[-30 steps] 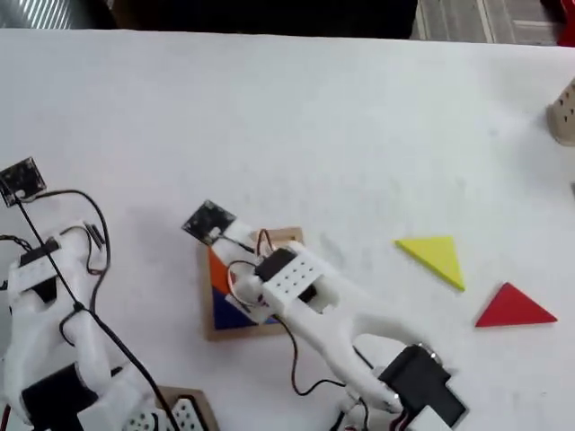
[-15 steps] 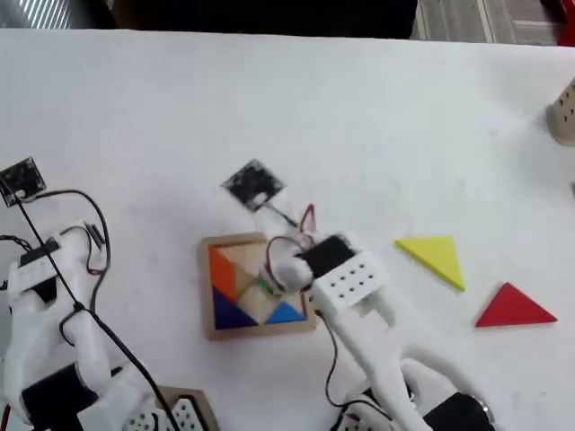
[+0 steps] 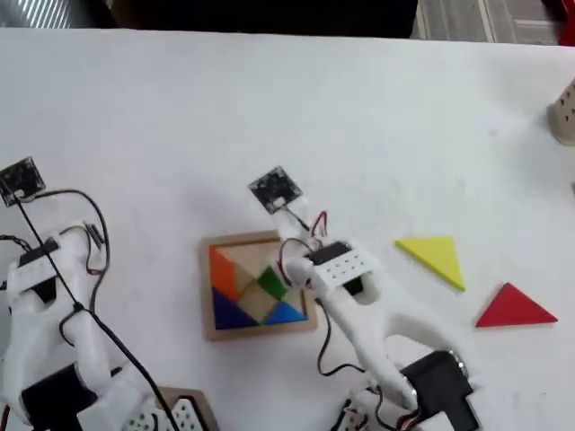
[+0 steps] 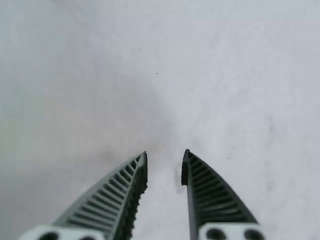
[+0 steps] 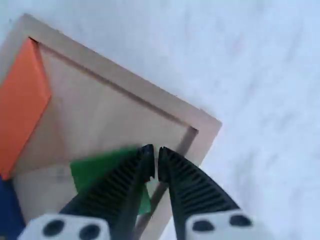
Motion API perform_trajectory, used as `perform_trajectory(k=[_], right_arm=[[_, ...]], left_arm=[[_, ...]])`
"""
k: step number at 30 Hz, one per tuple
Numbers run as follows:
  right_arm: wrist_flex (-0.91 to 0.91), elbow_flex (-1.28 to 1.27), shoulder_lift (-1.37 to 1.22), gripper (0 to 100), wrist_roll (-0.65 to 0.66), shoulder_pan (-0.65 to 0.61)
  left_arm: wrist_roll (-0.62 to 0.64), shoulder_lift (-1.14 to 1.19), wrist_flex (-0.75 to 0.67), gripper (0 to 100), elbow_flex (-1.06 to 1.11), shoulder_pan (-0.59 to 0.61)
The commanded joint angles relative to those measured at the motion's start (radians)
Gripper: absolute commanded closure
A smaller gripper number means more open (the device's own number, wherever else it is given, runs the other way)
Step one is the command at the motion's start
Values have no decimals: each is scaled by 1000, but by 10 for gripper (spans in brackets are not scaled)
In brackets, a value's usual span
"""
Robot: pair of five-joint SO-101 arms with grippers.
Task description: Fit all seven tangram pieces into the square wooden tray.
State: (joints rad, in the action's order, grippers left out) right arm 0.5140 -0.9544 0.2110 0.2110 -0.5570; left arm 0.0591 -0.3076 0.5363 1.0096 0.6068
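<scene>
In the square wooden tray near mid-bench: orange piece, dark blue piece, light blue piece and green piece, with bare wood between. Well apart on open bench to the right: yellow triangle and red triangle (both flat). Over the tray's right rim, right gripper with fingers all but pinched together on nothing; left gripper with fingers parted and empty, above bare bench.

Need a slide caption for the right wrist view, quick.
Right gripper, shut, over the green piece inside the wooden tray; orange piece also seated.
</scene>
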Motion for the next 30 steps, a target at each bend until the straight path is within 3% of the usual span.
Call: perform_trajectory(k=[1, 9, 16, 24, 30], right_arm=[[84, 61, 12, 981, 0, -4], [206, 54, 113, 981, -8, -82], [203, 41, 128, 981, 0, -87], [209, 32, 127, 981, 2, -177], [234, 37, 177, 981, -5, -94]], left_arm=[[8, -18, -21, 866, -26, 2], [8, -18, -21, 866, -26, 2], [8, -18, -21, 866, -26, 2], [8, -18, -21, 866, -26, 2], [8, -18, -21, 866, -26, 2]])
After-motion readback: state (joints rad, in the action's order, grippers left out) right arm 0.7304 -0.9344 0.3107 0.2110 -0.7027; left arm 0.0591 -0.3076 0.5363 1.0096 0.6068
